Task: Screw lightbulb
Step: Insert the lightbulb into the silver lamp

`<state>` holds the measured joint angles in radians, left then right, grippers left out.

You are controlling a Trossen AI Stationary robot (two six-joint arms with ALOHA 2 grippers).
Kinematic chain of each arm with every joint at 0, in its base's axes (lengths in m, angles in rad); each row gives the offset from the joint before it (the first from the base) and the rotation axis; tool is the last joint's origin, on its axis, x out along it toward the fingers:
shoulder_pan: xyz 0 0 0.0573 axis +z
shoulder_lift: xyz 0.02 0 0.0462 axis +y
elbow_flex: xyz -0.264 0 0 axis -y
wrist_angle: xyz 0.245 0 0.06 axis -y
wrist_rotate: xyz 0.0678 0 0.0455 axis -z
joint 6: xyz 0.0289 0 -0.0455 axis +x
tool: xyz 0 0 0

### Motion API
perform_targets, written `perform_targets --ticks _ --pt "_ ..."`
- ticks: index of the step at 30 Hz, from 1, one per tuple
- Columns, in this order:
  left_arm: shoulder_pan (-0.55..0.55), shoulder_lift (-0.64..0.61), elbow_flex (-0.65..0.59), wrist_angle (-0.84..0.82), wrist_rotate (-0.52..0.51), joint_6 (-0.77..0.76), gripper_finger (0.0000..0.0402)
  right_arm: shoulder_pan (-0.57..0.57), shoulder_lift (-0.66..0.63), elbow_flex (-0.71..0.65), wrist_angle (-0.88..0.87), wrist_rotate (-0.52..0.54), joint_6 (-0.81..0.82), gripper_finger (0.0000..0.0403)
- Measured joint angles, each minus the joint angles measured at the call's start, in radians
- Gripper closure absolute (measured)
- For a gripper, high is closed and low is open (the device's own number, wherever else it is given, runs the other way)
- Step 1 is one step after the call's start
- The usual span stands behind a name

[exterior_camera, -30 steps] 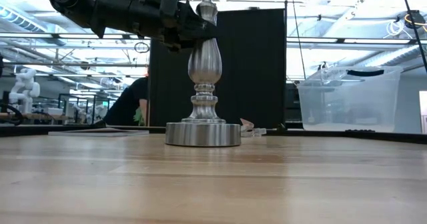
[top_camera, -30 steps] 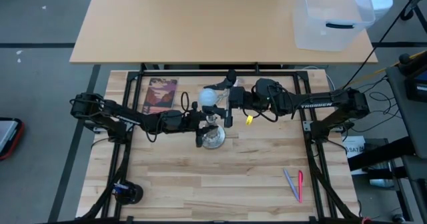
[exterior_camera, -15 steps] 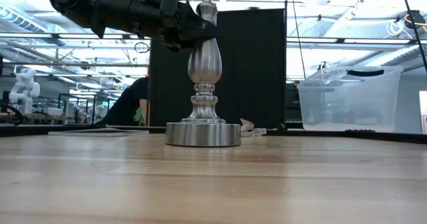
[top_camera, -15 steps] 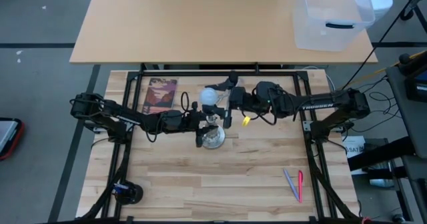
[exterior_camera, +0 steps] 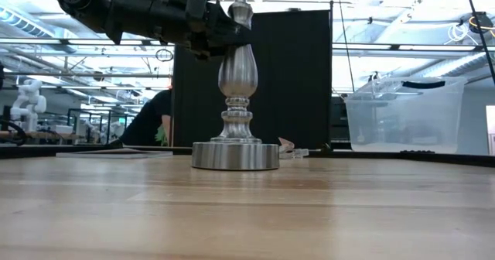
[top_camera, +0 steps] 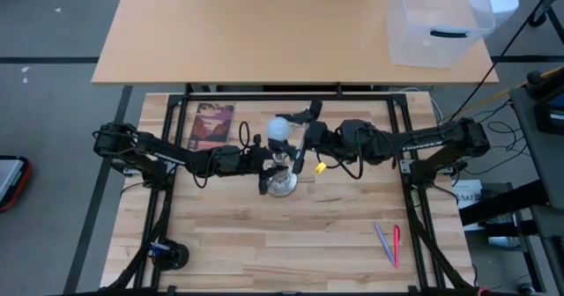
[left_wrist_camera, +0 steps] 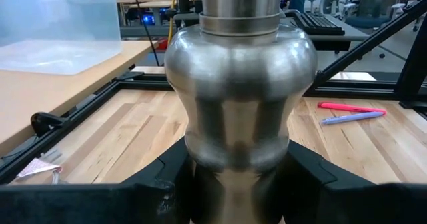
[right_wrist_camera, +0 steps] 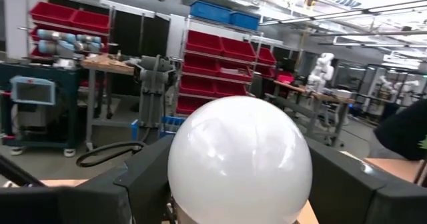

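Note:
A silver stand [exterior_camera: 236,82] rests on its round base [top_camera: 282,185] at the table's middle. My left gripper [top_camera: 264,162] reaches in from the table's left and is shut on the stand's bulging body [left_wrist_camera: 237,117]. The white lightbulb [top_camera: 280,127] sits high up between the fingers of my right gripper [top_camera: 298,136], which comes from the table's right. In the high view the lightbulb lies just beyond the stand. The low view cuts off the stand's top, so I cannot tell whether bulb and stand touch. My left gripper pinches the stand's body above its widest bulge [left_wrist_camera: 200,164] between two fingers. The fingers [left_wrist_camera: 303,181] come level from the table's left. The stand is upright with its base on the table. My right gripper pinches the lightbulb's round globe [right_wrist_camera: 180,167] at its widest part between two fingers. The fingers [right_wrist_camera: 140,177] come level from the table's right. The lightbulb is held high above the table, and its lower end is hidden.
A picture card [top_camera: 211,127] lies at the far left of the table. Two pens [top_camera: 389,244] lie near the right front, and a black round object [top_camera: 167,255] sits at the left front corner. A clear bin [top_camera: 439,18] stands on the tan table beyond.
My right arm's wrist has swung toward the table's near edge and left, and the gripper has turned about the lightbulb. The lightbulb has stayed almost in place.

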<state>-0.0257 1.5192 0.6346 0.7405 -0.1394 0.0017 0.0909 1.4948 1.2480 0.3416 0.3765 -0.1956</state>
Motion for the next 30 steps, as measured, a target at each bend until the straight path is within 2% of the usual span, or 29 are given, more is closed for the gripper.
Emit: perform_targets --ticks 15,30 --pt "0.000 0.000 -0.001 0.004 -0.001 -0.021 0.0243 0.031 0.081 0.000 0.125 0.109 -0.064 0.0124" --pt "-0.001 0.000 -0.001 0.014 -0.021 -0.027 0.0243 0.105 0.111 0.001 0.194 0.324 -0.159 0.0124"
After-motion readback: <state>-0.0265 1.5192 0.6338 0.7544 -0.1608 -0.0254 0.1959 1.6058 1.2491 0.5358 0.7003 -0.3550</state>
